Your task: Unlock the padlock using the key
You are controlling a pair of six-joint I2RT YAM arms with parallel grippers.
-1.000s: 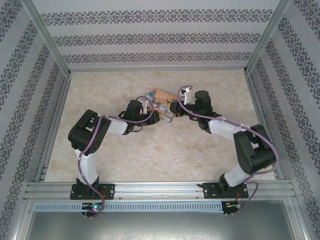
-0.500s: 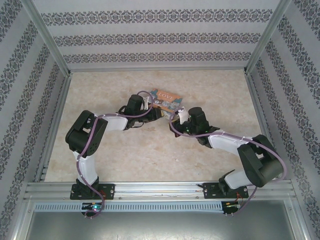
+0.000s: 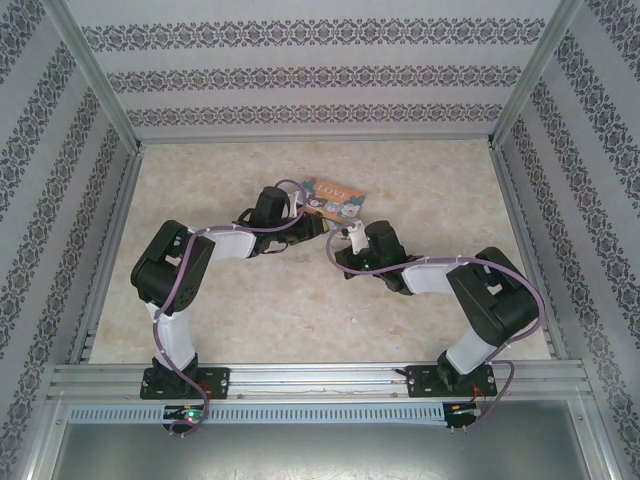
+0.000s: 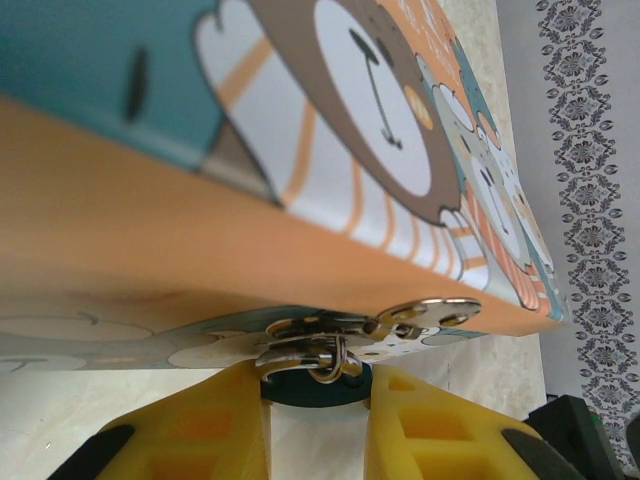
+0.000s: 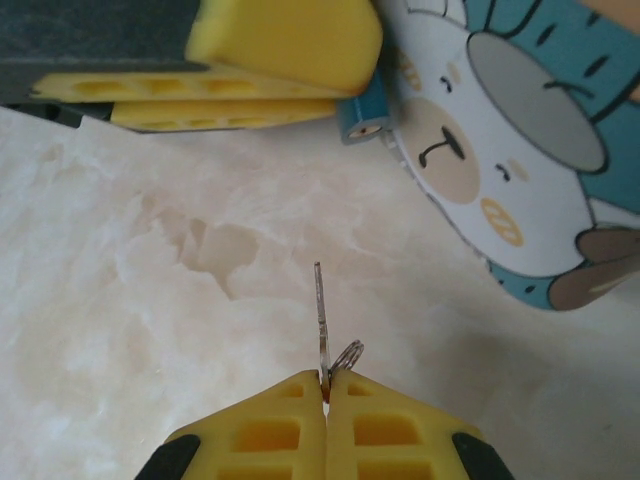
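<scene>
Two arms reached in over the pale marbled table (image 3: 220, 300), and one tin (image 3: 336, 198) printed with cartoon animals lay on it between their ends. In the top view the two hands stood close together at the tin's near side. The lock and key were too small to make out from there.

One padlock (image 4: 318, 388) hung by its single thin silvery shackle (image 4: 330, 362) from the metal hasp (image 4: 420, 315) on the tin's side. Its dark teal body sat between the two yellow fingers (image 4: 200, 430) of the left hand (image 4: 315, 400), which was drawn in narrow and gripped it on both sides. From the right wrist, the lock's blue end face showed just beside the tin, poking out past the left hand's fingertips.

One key (image 5: 320, 315) was held in the right hand (image 5: 327, 385), whose two fingers were pressed together on the key's head. The blade was seen edge-on as a thin grey sliver, and it stuck straight out from the fingertips over the table. One small wire ring (image 5: 349, 352) hung at the key's head, touching the fingertip. The key's tip pointed roughly toward the padlock but stood apart from it, with bare table between them.
</scene>
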